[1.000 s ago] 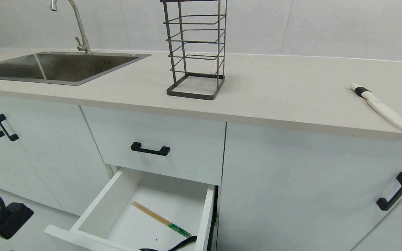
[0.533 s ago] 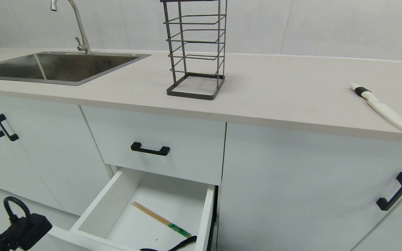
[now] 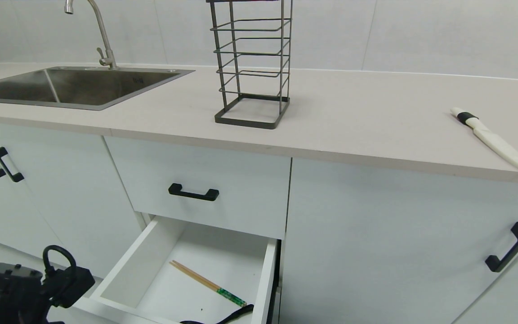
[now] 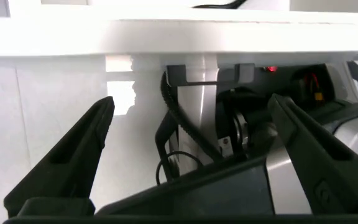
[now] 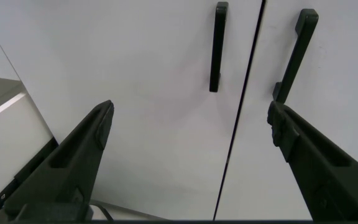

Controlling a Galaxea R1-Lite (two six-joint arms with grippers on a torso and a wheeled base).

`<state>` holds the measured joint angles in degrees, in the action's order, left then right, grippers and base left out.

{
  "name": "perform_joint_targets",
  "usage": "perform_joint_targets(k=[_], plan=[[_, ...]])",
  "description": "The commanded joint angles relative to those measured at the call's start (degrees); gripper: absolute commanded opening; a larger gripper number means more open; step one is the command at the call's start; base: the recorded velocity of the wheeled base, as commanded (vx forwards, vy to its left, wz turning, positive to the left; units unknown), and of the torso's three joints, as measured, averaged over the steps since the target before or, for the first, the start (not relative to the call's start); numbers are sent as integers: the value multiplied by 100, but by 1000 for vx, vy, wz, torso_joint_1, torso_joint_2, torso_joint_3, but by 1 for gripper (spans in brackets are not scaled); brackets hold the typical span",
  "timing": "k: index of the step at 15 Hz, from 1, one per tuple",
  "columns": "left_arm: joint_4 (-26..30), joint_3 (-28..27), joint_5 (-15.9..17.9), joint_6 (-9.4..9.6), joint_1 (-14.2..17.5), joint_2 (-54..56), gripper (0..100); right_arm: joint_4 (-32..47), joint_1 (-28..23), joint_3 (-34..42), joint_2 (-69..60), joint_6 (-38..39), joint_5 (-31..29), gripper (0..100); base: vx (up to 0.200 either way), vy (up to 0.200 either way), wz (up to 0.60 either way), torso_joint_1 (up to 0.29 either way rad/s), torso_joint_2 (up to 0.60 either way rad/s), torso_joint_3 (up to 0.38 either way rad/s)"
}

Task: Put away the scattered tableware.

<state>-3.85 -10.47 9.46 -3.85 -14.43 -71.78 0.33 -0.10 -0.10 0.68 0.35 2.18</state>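
A pair of wooden chopsticks (image 3: 207,283) with green ends lies inside the open lower drawer (image 3: 265,279). A white knife (image 3: 490,139) with a black band rests on the countertop's right side, its tip near the front edge. My left arm (image 3: 16,288) is low, beside the drawer's front left corner. My left gripper (image 4: 191,124) is open and holds nothing, in front of the drawer's white front (image 4: 179,37). My right gripper (image 5: 191,130) is open and empty, facing white cabinet doors with two black handles (image 5: 217,46).
A tall black wire rack (image 3: 252,67) stands mid-counter. A steel sink (image 3: 74,85) with a faucet lies at the left. A shut drawer with a black handle (image 3: 194,193) sits above the open one. Something thin and black (image 3: 223,319) lies at the open drawer's front.
My left arm has gone down and moved right, closer to the open drawer's front left corner. The chopsticks, knife and drawer have not moved.
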Motion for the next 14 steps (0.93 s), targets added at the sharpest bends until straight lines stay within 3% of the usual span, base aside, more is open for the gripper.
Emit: perform_joint_targets(k=[1,6,12,14], plan=[[-28,19,3,-1,-77,-258,100,2,1,1,11,0,2,100,0,0,0,0,0,0],[-116,-43,-120,-1,-112,-460,100,2,1,1,11,0,2,100,0,0,0,0,0,0],[-801,10,-287,16,-121,-926,100,2,1,1,11,0,2,100,0,0,0,0,0,0],[-801,10,-287,139,-121,-926,100,2,1,1,11,0,2,100,0,0,0,0,0,0]])
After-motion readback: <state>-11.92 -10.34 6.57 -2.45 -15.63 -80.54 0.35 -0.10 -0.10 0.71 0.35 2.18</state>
